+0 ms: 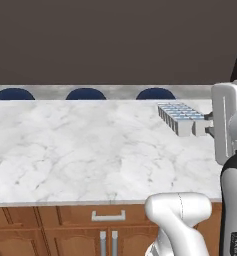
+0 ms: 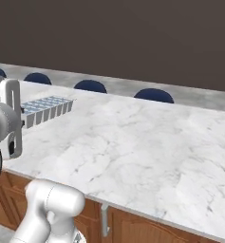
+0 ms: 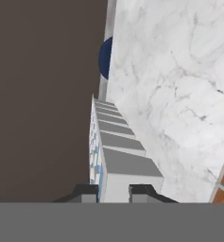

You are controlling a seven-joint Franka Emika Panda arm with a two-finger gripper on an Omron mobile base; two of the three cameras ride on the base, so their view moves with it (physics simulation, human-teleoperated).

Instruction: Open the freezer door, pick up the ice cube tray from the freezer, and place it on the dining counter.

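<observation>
Along the far edge of the dining counter (image 1: 80,150), three dark-blue stool tops (image 1: 85,93) show only as low arcs, their lower parts hidden behind the marble. Below the near edge, the brown cabinets (image 1: 65,225), with a pale drawer handle (image 1: 108,216) in full view, are cut off by the bottom of the left base view and partly covered by the arm's white base joint. Further right, the ice cube tray (image 1: 178,116) sticks out over the counter's right part, its open compartments facing up in the base views; whether its underside touches the marble or hangs just above it cannot be told. Its near end is clamped in the gripper (image 1: 206,124), whose white hand body hides most of the fingers there. In the hand view the tray (image 3: 114,146) appears rolled on its side, with a dark fingertip (image 3: 86,193) on either side of its end, narrowly spread and pressed against it.
</observation>
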